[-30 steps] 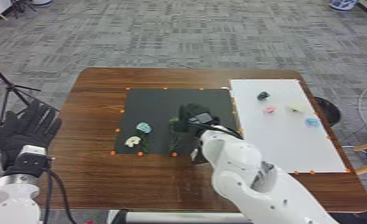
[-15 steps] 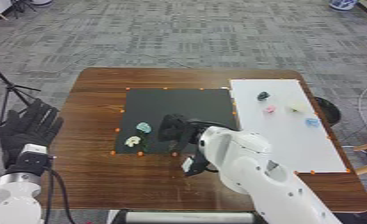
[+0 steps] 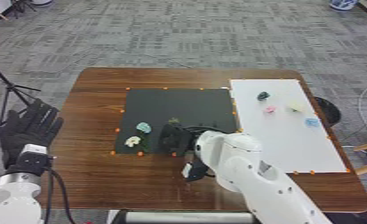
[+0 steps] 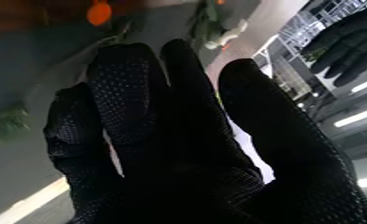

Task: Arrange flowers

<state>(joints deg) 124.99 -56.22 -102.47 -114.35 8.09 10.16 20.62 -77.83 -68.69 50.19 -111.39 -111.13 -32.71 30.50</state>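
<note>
right hand: over black mat (image 3: 186,100), its near-edge side; fingers (image 4: 126,95) mostly straight, small gaps, nothing seen clamped
green sprig (image 3: 173,120): just beyond right hand (image 3: 172,138)
blue-topped flower (image 3: 144,127): on mat, desk-left-edge side of hand
white flower (image 3: 132,141): beside it, toward desk's near edge
dark, pink, yellow, blue blooms (image 3: 263,95): on white board (image 3: 317,155), by desk (image 3: 117,185) right edge
left hand (image 3: 28,127): off desk's left edge, fingers straight, spread
risk: low fingers could drag sprig; sideways sweep could knock placed flowers
</note>
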